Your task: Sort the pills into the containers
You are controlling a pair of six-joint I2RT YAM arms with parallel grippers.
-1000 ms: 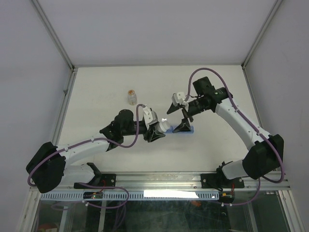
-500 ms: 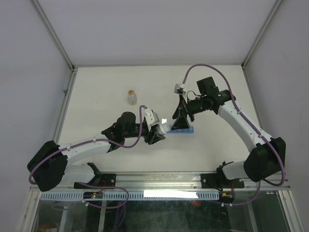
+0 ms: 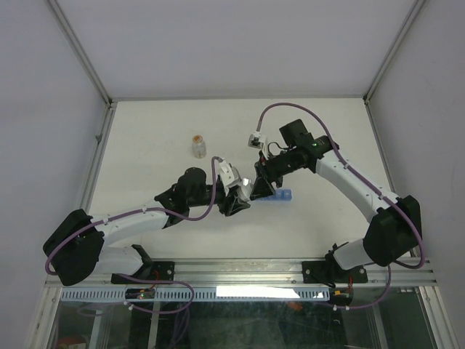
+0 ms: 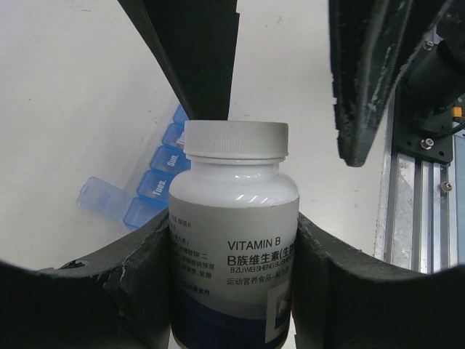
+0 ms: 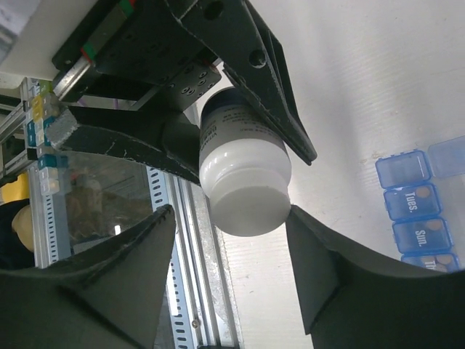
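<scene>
My left gripper [image 4: 232, 234] is shut on a white Vitamin B bottle [image 4: 234, 240] with a dark blue band, holding it by the body with the cap pointing toward the right arm. My right gripper [image 5: 231, 217] straddles the bottle's white cap [image 5: 251, 196]. One finger [image 5: 312, 247] touches the cap and the other stands a little apart from it. Both grippers meet at the table's middle [image 3: 251, 190]. The containers [image 3: 285, 195], a blue translucent strip [image 4: 156, 185] [image 5: 414, 211], lie on the table just beyond, with one end lid open. The pills are out of view.
A small clear vial with orange contents [image 3: 197, 145] stands upright on the white table, behind and left of the grippers. The metal rail [image 5: 192, 291] runs along the table's near edge. Grey walls enclose the back and sides.
My right gripper has swung left and down from above the blue strip to the bottle's cap, and its jaws have narrowed around it. The left gripper has kept hold of the bottle.
</scene>
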